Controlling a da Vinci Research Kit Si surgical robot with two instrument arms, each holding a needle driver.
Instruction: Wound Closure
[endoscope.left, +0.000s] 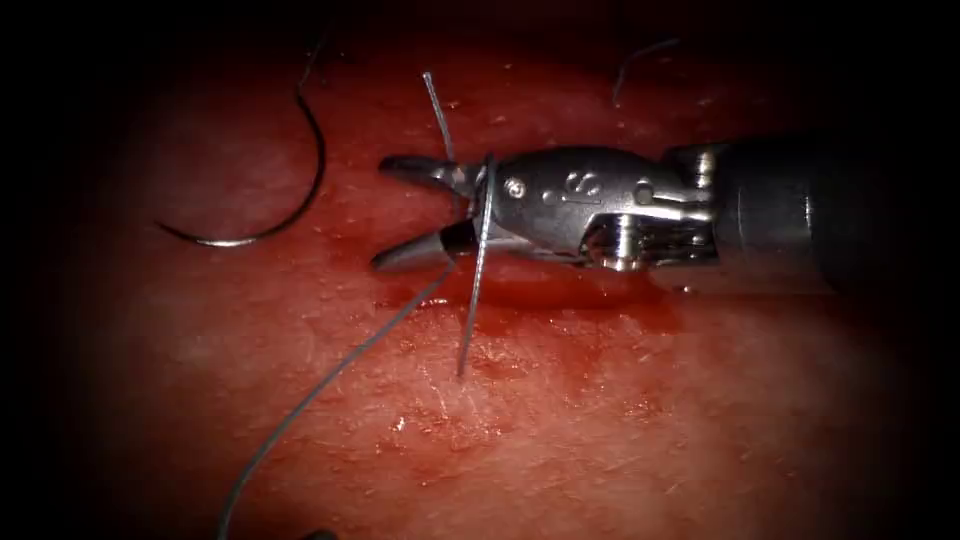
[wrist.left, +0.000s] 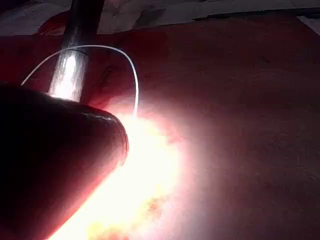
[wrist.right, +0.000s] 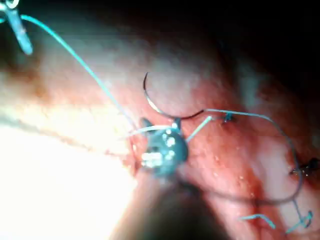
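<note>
We see the right tool (endoscope.left: 400, 215) over the tissue (endoscope.left: 600, 420), jaws wide apart and gripping nothing; thread (endoscope.left: 478, 270) is looped around it behind the jaws; the needle (endoscope.left: 290, 205) lies loose left of the tool.

Right arm's tool (endoscope.left: 400, 215) reaches in level from the right, wrist straight, jaws spread wide (thread draped across their base), clamping nothing.

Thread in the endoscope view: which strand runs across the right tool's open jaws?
The pale straight strand crossing the right tool at its jaws' base. The longer thread trails toward the lower left; the needle lies free, left.
</note>
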